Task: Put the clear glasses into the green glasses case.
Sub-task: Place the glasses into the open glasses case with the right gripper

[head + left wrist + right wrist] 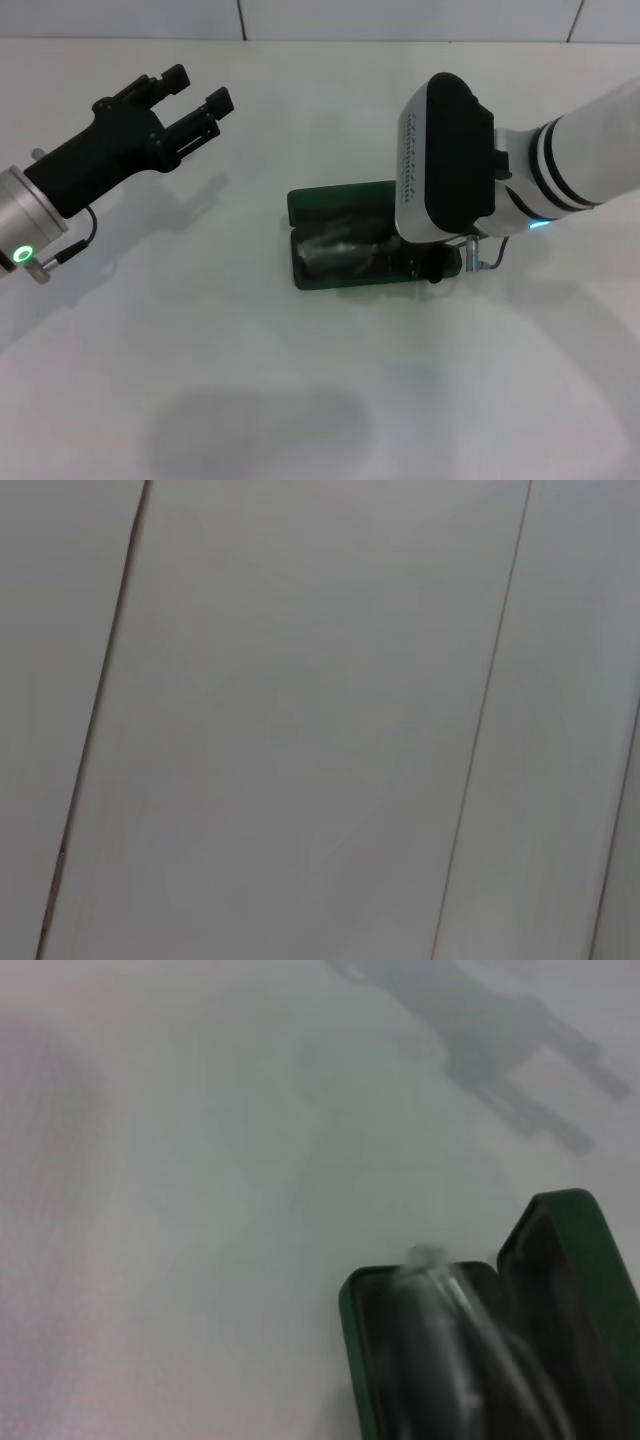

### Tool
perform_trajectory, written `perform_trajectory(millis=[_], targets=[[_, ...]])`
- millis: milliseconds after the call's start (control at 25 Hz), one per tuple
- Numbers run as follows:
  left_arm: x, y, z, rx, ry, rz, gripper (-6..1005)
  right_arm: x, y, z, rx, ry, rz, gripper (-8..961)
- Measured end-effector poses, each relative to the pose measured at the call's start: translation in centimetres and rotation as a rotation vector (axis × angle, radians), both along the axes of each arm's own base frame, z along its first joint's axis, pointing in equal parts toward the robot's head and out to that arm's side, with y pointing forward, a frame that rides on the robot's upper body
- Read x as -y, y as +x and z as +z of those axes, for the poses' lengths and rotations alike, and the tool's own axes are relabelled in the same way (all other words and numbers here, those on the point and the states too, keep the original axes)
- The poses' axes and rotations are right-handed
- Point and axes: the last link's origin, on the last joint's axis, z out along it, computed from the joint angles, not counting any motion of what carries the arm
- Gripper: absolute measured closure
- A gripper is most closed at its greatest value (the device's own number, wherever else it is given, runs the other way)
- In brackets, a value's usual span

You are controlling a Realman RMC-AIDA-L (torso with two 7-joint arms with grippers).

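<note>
White and smooth, the bench point(200, 380) spreads under both arms, and pale wall panels with thin dark seams rise behind it; the left wrist view shows only those panels. Near the middle of the bench the green glasses case point(330, 205) lies open, its long axis running left to right across the head view, its lid tipped back toward the wall. The clear glasses point(335, 250) lie lengthwise inside the lower half, along the same axis. The right pincer point(432, 262) is down at the case's right end, hidden under its own wrist, so whether it grips anything cannot be told. The left pincer point(196, 92) hangs above the bench well to the left, fingers spread and holding nothing.
</note>
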Motion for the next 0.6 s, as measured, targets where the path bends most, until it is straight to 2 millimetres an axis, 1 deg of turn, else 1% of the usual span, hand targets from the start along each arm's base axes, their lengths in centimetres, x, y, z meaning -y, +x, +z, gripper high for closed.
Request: perform_trajectory(millis=[200,400,600], targets=[[0.03,0.07,-0.12,0.002,-0.002,-0.001,271,0.25,-0.02,0.13,-0.011,0.006,0.003,719],[0.05,0.02,-0.1,0.002,-0.001,0.001,272,0.48,0.02,0.11,-0.013,0.004,0.009,681],[0.06,-0.05,-0.02,0.003,0.003,0.004,271,0.99,-0.48,0.18,-0.017,-0.005,0.032,673]])
